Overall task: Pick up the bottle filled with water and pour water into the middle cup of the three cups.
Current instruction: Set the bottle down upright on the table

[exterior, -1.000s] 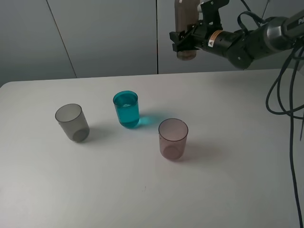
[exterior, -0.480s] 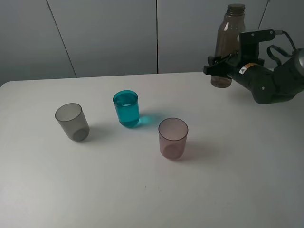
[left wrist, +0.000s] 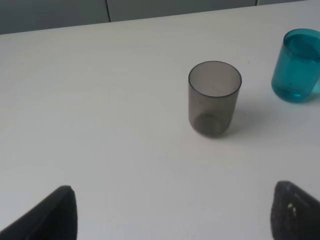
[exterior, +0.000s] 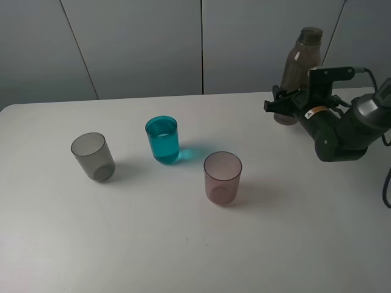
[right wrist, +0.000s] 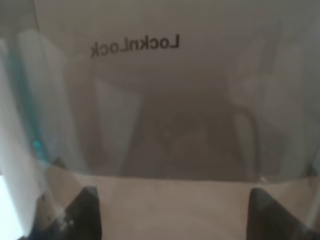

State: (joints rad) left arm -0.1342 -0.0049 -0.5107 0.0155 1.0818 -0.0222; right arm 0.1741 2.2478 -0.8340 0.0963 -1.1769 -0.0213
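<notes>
Base of tall smoky brown-grey plastic bottle [exterior: 297, 68] hidden behind right gripper [exterior: 282, 108] clamped round it, far right; left gripper [left wrist: 170, 215] just blurry tips, spread wide, holding nothing; teal translucent tumbler [exterior: 163, 140] full, between smoky grey tumbler [exterior: 93, 157] and pinkish-mauve tumbler [exterior: 222, 177].

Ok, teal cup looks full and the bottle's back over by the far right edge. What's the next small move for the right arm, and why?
Probably open the right gripper and let go. The bottle stands upright with its base at or just above the table, apart from the three cups, and the middle cup already holds water, so the pour looks done. The overhead view can't confirm contact, so ease down slightly before releasing.
</notes>
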